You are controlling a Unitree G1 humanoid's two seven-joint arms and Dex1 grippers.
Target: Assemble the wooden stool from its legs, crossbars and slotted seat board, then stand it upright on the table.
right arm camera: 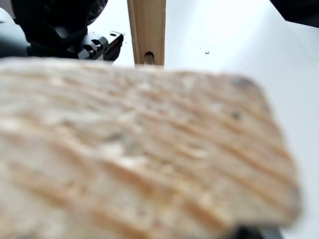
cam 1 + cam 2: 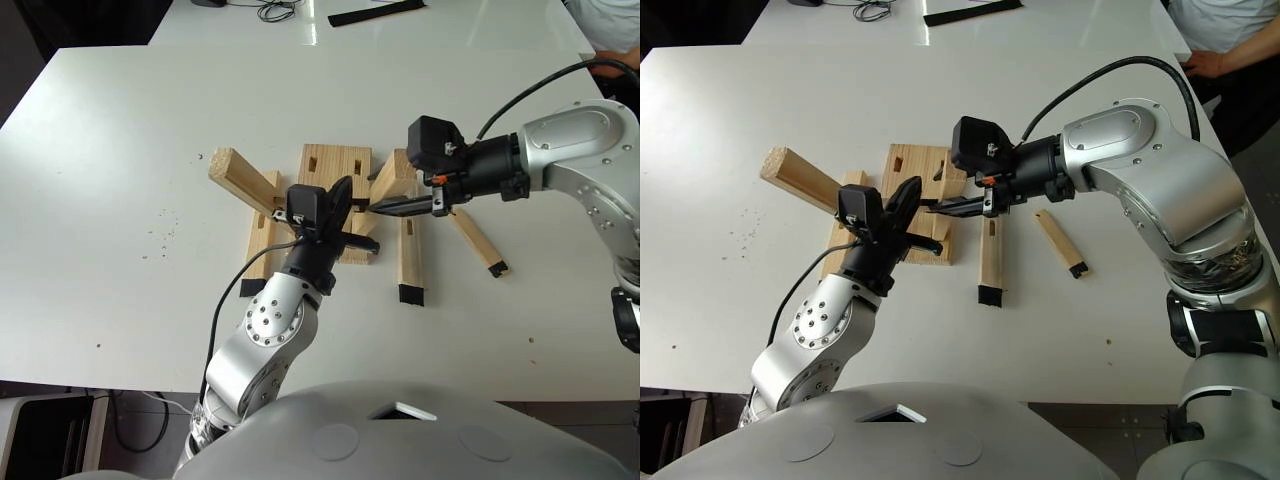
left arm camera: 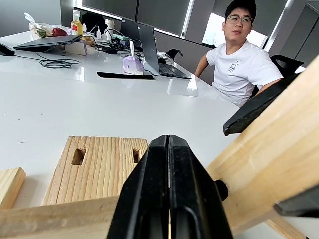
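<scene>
While the left gripper (image 2: 342,192) is pressing its two fingers together over the wood pile, right gripper (image 2: 378,208) is pointing in beside it, fingers drawn narrow, one slotted seat board (image 2: 335,160) is lying flat behind, three black-footed legs (image 2: 410,255) are resting on the table (image 2: 120,150).

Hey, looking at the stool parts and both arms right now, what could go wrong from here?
1. The left gripper and right gripper sit very close together over the seat board; a small move might knock them together.
2. One leg appears to stick up at a tilt; a nudge might drop it.
3. A loose piece lies beside the right arm, which might sweep it away.
</scene>
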